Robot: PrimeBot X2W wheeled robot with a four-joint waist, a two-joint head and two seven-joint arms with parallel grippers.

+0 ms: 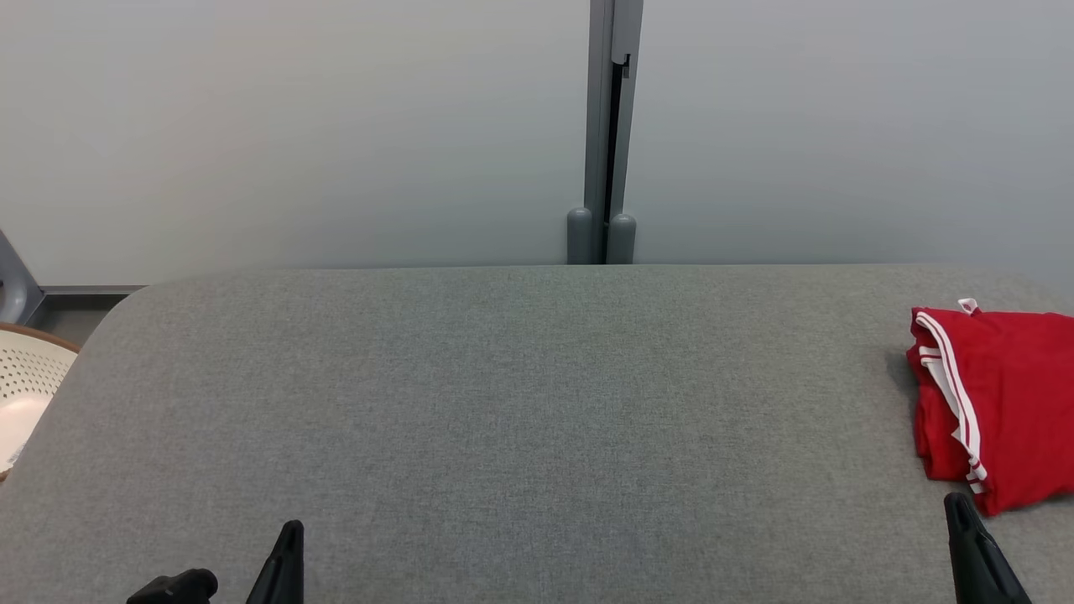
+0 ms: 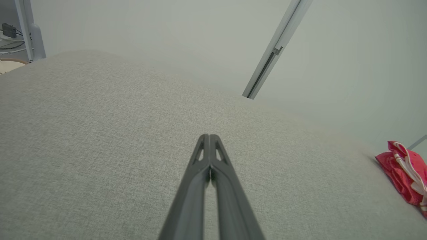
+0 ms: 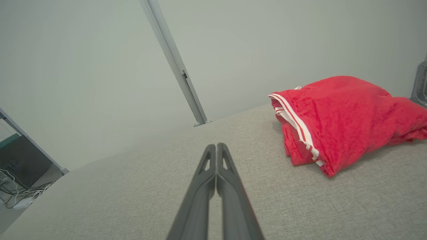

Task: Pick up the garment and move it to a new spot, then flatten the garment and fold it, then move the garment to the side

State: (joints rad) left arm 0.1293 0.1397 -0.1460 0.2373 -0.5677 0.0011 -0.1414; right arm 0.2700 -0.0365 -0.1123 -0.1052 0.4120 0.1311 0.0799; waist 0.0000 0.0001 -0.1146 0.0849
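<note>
Dark tapered fingers [image 2: 193, 190]; triangular cutouts [image 2: 199, 154]

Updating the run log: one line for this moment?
garment: loosely folded, far right on table | left gripper: shut, empty | right gripper: shut, empty

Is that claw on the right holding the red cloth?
No, the right claw is shut on nothing, and the red garment lies apart from it on the grey fabric surface.

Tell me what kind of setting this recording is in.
Probably a lab or test cell, not a home: a grey fabric-covered table stands before plain partition panels joined by a metal post, loose cables lie on the floor, and a red garment lies on the table.
</note>
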